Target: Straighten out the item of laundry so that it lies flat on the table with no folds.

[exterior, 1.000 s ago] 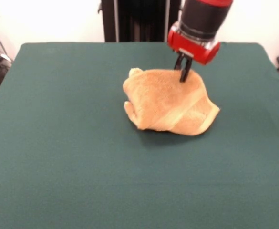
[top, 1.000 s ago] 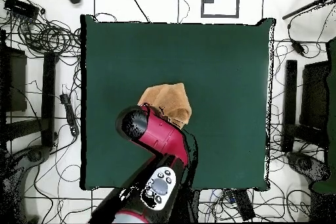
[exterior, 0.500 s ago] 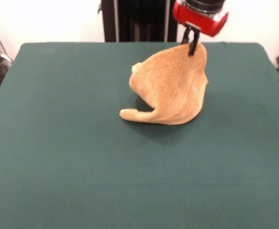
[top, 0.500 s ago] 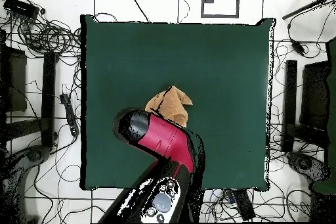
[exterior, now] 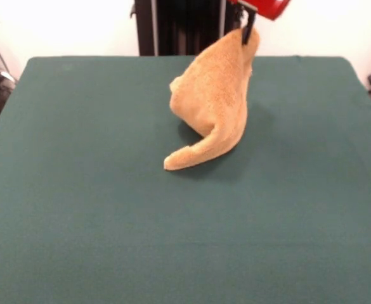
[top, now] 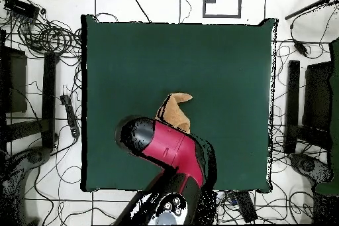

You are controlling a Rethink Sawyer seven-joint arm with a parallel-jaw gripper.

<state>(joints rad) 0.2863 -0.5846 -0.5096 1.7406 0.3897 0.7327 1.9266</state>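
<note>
The orange-tan towel (exterior: 214, 101) hangs in a bunched cone from my gripper (exterior: 248, 33), which is shut on its top corner high above the green table (exterior: 77, 190). The towel's lower tip still rests on the table at the front. In the overhead view only a small part of the towel (top: 173, 109) shows beyond the red arm (top: 169, 149), which hides the gripper. The border bands and the tag do not show.
Cables and equipment lie on the floor around the table (top: 218, 57) in the overhead view. A black stand (exterior: 185, 25) rises behind the table's far edge.
The gripper has risen with the towel's corner. The towel went from a crumpled heap to a tall hanging cone, with only its lower tip left on the table.
</note>
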